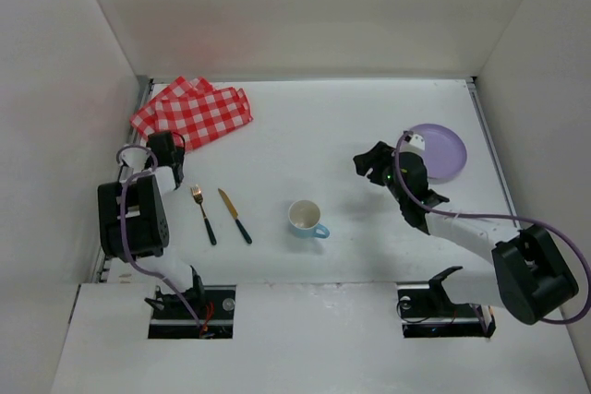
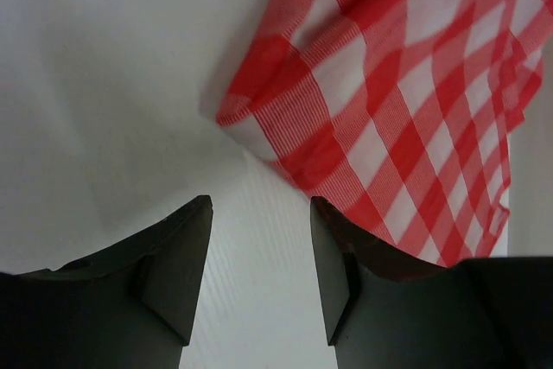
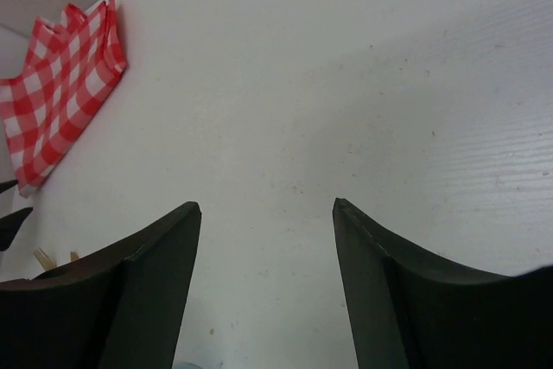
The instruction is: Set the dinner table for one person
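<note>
The white dinner table holds a red-and-white checked cloth at the back left, a fork and a knife with dark handles at the front left, a cup with a blue handle in the middle, and a lilac plate at the right. My left gripper is open and empty, low over the table just short of the cloth's near corner. My right gripper is open and empty, left of the plate. The cloth also shows in the right wrist view.
White walls close in the table at the back and both sides. Metal rails run along the table's side edges. The arm bases stand at the near edge.
</note>
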Controlling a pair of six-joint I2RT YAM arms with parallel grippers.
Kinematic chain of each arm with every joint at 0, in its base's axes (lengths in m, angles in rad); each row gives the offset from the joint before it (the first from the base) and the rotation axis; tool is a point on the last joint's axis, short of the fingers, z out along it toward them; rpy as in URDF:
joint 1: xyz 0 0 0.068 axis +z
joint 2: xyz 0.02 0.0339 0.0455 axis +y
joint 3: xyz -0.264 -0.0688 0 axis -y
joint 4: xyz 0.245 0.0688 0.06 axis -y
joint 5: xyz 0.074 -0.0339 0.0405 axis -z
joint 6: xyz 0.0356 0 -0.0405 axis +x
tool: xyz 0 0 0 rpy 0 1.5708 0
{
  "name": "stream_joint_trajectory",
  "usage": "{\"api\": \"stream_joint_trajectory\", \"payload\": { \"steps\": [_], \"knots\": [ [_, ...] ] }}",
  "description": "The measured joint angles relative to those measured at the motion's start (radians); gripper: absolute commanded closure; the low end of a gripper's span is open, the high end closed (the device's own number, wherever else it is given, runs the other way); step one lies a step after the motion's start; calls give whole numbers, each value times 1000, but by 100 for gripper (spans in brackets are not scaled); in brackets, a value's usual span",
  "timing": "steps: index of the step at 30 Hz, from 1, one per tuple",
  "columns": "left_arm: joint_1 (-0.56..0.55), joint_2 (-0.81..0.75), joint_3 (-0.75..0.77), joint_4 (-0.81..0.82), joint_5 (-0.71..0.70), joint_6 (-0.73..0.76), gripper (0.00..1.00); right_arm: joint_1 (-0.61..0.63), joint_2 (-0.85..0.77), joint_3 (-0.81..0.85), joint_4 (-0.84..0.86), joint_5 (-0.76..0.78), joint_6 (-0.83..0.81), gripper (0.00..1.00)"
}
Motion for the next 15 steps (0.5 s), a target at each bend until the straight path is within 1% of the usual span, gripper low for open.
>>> {"api": "stream_joint_trajectory", "payload": {
  "steps": [4,6,9,11,13,15],
  "knots": [
    [54,89,39,15,17,-25,55,12,6,3,1,-8,0,32],
    [60,126,80,26,25,-31,58,25,21,11,3,-17,-4,32],
    [60,195,139,45,48,-34,79,43,49,27,2,-27,-8,32],
    [58,236,171,66,74,-31,88,51,55,28,1,-30,-11,32],
    [45,265,189,93,96,-30,92,53,54,28,2,-30,-15,32],
    [8,280,193,123,116,-29,92,55,52,28,1,-30,-19,32]
  ]
}}
